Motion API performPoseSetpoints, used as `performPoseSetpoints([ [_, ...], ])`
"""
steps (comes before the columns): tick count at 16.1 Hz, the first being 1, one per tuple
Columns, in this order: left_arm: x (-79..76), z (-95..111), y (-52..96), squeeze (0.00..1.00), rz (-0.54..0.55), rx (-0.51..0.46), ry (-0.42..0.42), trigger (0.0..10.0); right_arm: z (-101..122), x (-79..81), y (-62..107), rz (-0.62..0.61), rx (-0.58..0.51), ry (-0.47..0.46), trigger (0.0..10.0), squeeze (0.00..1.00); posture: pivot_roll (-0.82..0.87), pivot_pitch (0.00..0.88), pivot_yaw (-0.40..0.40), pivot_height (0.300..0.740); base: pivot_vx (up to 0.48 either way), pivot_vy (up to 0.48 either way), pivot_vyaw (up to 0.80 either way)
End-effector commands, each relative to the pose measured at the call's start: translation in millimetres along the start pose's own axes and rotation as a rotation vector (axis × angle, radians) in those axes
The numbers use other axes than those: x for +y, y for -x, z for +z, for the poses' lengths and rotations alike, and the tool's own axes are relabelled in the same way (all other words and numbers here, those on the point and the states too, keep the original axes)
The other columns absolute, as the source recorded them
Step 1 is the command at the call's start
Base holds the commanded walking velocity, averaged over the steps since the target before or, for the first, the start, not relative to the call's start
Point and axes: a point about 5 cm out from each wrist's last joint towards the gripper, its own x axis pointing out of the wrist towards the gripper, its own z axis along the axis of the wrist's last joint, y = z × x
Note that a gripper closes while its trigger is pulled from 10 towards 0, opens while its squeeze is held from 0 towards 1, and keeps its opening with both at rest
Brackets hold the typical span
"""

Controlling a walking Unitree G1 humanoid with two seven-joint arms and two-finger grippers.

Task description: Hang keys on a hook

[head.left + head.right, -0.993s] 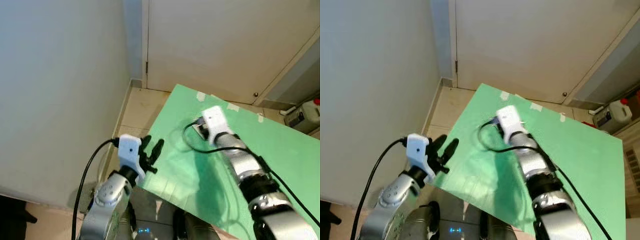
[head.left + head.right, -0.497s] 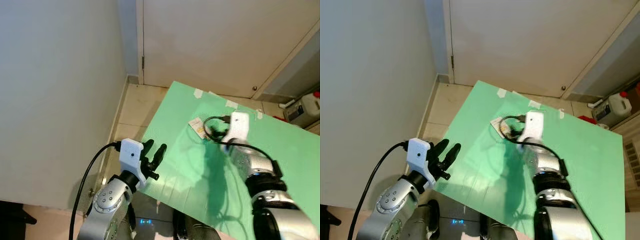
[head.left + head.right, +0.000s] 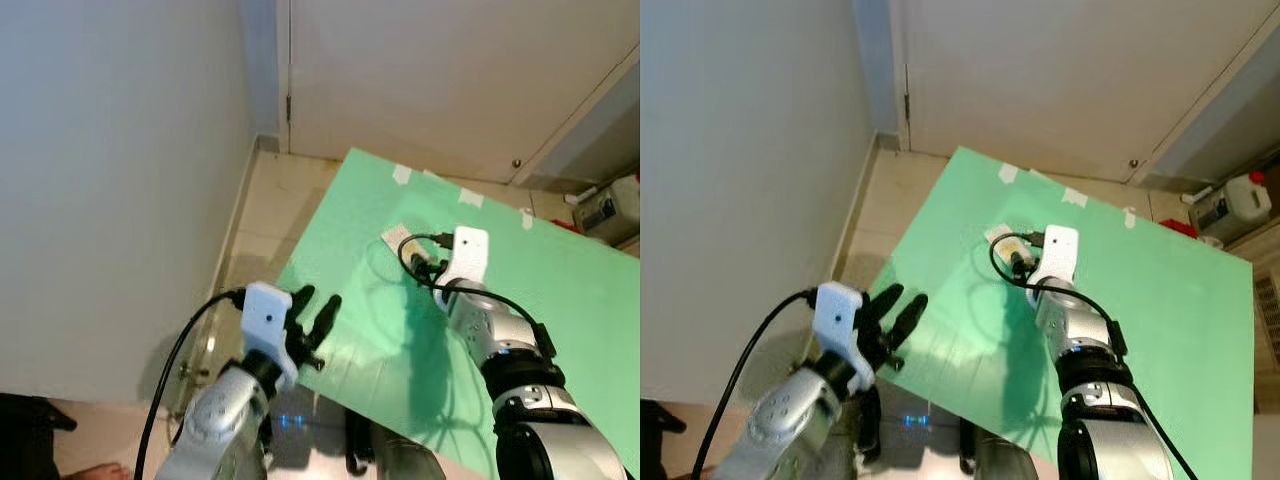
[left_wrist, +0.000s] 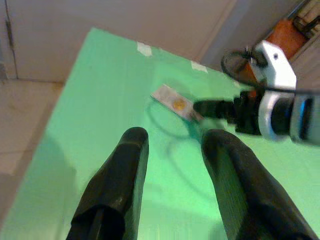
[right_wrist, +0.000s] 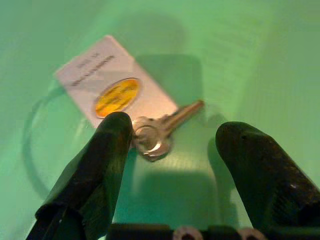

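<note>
Right claw (image 5: 167, 150) wide open, empty, straddling key (image 5: 162, 131) lying flat on green tabletop (image 3: 560, 290); light, thin, slippery metal; pinch its round head; left claw (image 3: 312, 318) open, idle.

The key (image 5: 162, 131) is bare silvery metal with a dull shine, and its white tag (image 5: 112, 95) looks like smooth card or plastic (which of the two is hard to tell) with a glossy yellow oval sticker. The green table top (image 3: 560, 300) is matt and smooth. Both right gripper (image 5: 192, 165) fingers look like matt black plastic, faintly grainy. The arm casings are brushed silver metal.
</note>
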Motion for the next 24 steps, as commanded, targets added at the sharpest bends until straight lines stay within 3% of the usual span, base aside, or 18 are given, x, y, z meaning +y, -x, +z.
performPoseSetpoints([
  [1,-6.9,-1.1,2.7,0.0,-0.015,0.015,0.014,10.0,3.4,-5.2,2.2,-0.02,-0.029,-0.014,10.0,0.0,0.1,0.396,-0.073,0.74,0.0,0.0,0.0],
  [6,-20.5,3.4,12.7,0.0,-0.023,0.025,0.041,10.0,-0.9,8.0,-0.2,-0.016,0.007,-0.052,10.0,0.0,0.09,0.454,-0.081,0.74,0.0,0.0,0.0],
  [9,-19.9,5.9,15.0,0.0,-0.02,0.03,0.04,10.0,-2.0,17.0,-1.6,-0.02,0.017,-0.059,10.0,0.0,0.11,0.455,-0.081,0.74,0.0,0.0,0.0],
  [10,-19.1,7.7,15.0,0.0,-0.017,0.029,0.036,10.0,-4.3,19.9,-1.9,-0.01,0.032,-0.078,9.1,0.0,0.11,0.452,-0.083,0.74,0.0,0.0,0.0],
  [11,-18.9,8.2,14.8,0.0,-0.016,0.029,0.036,10.0,-5.3,20.6,-2.1,-0.005,0.04,-0.087,6.0,0.0,0.11,0.451,-0.084,0.74,0.0,0.0,0.0],
  [12,-18.3,9.6,13.6,0.0,-0.013,0.027,0.032,10.0,-8.7,21.4,-2.2,-0.007,0.065,-0.114,1.2,0.0,0.11,0.448,-0.085,0.74,0.0,0.0,0.0],
  [13,-18.2,10.4,12.9,0.0,-0.013,0.026,0.03,10.0,-12.5,20.8,-2.4,-0.016,0.093,-0.135,0.0,0.0,0.11,0.446,-0.086,0.74,0.0,0.0,0.0],
  [16,-19.2,11.4,11.4,0.0,-0.016,0.026,0.027,10.0,-19.7,19.9,-2.8,-0.016,0.149,-0.211,0.0,0.0,0.11,0.437,-0.089,0.74,0.0,0.0,0.0],
  [24,-20.0,15.6,5.0,0.0,-0.013,0.008,0.028,10.0,-1.4,10.6,-5.7,-0.028,0.111,-0.313,0.0,0.0,0.1,0.431,-0.093,0.74,0.0,0.0,0.0],
])
